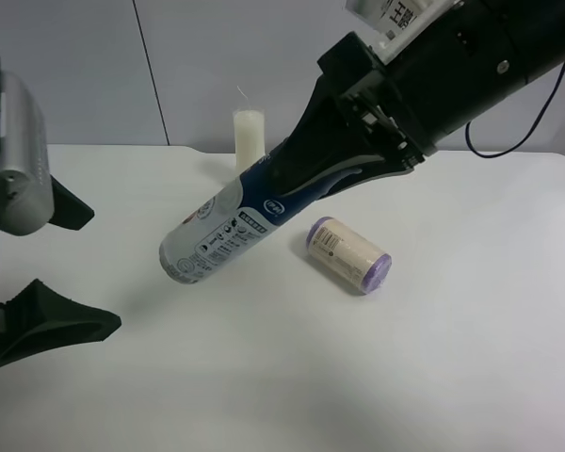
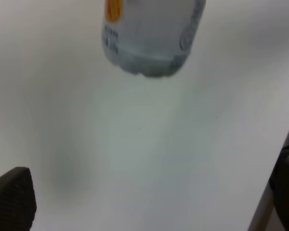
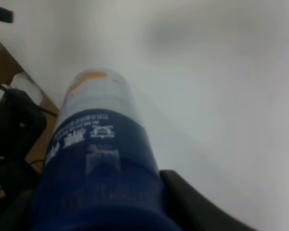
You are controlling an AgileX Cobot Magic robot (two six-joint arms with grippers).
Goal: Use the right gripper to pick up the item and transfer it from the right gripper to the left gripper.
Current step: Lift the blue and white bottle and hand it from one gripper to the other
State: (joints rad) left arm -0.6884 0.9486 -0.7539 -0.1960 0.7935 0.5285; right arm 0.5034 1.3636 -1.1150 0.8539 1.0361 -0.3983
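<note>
While right gripper (image 1: 311,174) jaws clench the item (image 1: 221,231) mid-air w/ base down-tilted, left gripper (image 1: 75,268) jaws gape.

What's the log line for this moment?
stage: handover not yet done | right gripper: shut on bottle, blue end, lifted, tilted | left gripper: open, apart from bottle | roll, candle: on table

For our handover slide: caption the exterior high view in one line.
Right claw holds the blue-and-white bottle tilted above the table, base toward the open left claw.
</note>
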